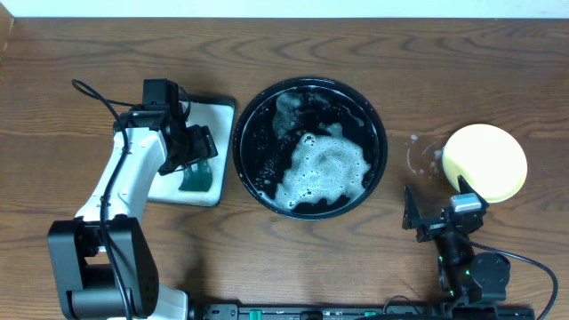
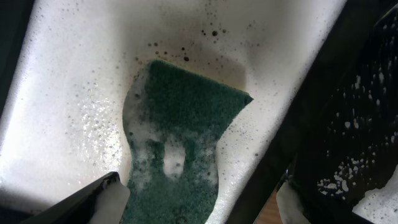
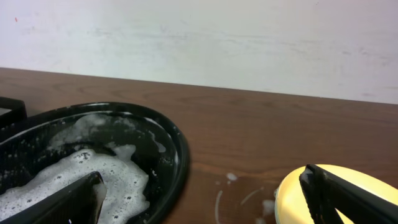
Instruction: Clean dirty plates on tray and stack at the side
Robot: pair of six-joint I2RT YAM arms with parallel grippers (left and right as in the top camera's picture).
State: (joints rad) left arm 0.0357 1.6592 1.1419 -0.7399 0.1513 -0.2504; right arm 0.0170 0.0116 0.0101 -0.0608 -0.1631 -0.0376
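Note:
The large black tray [image 1: 382,124] sits mid-table, holding white foam [image 1: 324,169]; its rim shows in the right wrist view [image 3: 177,149]. A pale yellow plate [image 1: 484,162] lies on the table to its right, also in the right wrist view [image 3: 289,199]. No mint-green plate shows. My left gripper [image 1: 196,149] hangs open over a soapy green sponge [image 2: 180,143], its fingers either side of it [image 2: 199,205]. My right gripper [image 1: 436,218] is open and empty [image 3: 205,199], near the front edge, just left of the yellow plate.
The sponge [image 1: 199,180] lies in a white rectangular tray [image 1: 213,111] left of the black tray; the white tray's wet floor shows in the left wrist view [image 2: 74,93]. Wet soapy smears [image 1: 418,156] mark the wood between the black tray and the yellow plate.

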